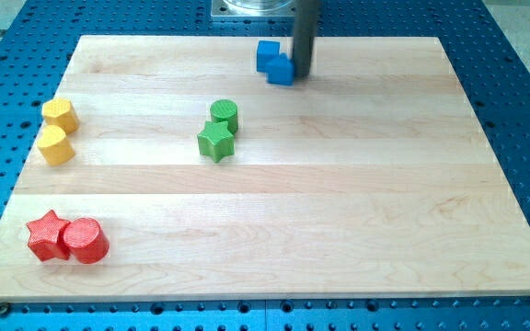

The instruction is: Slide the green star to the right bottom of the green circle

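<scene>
The green star (216,142) lies left of the board's middle, touching the green circle (225,115) just above it, slightly to the circle's lower left. My tip (301,73) is near the view's top centre, right beside two blue blocks (275,62). It is well up and to the right of the green blocks.
Two yellow blocks (58,130) sit at the left edge of the wooden board (339,202). A red star (46,234) and a red circle (86,241) sit together at the bottom left. A blue perforated table surrounds the board.
</scene>
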Available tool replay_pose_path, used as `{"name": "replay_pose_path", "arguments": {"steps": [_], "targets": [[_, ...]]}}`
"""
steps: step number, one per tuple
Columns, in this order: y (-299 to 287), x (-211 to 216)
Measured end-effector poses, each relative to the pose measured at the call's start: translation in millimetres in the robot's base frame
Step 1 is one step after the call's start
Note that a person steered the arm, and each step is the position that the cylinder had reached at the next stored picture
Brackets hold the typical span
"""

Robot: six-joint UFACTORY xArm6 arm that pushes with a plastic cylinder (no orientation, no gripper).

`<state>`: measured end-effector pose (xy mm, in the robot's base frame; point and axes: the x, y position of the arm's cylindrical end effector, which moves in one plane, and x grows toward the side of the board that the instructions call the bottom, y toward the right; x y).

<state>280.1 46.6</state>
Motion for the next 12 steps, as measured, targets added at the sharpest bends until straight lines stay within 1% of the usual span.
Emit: {"name": "replay_pose_path", "arguments": {"steps": [1,2,3,4,5,6,7,8,10,11,12], "targets": [[21.1,24.6],[-31.8,20.4],[-40.2,4.1],[-104.8,51.2],[-136.8,99.8],[-97.7,128.6],[-152.6,140.9],[-162.4,197.7],[-82.5,162.3],[-93.9,184.0],[-57.3,158.3]]}}
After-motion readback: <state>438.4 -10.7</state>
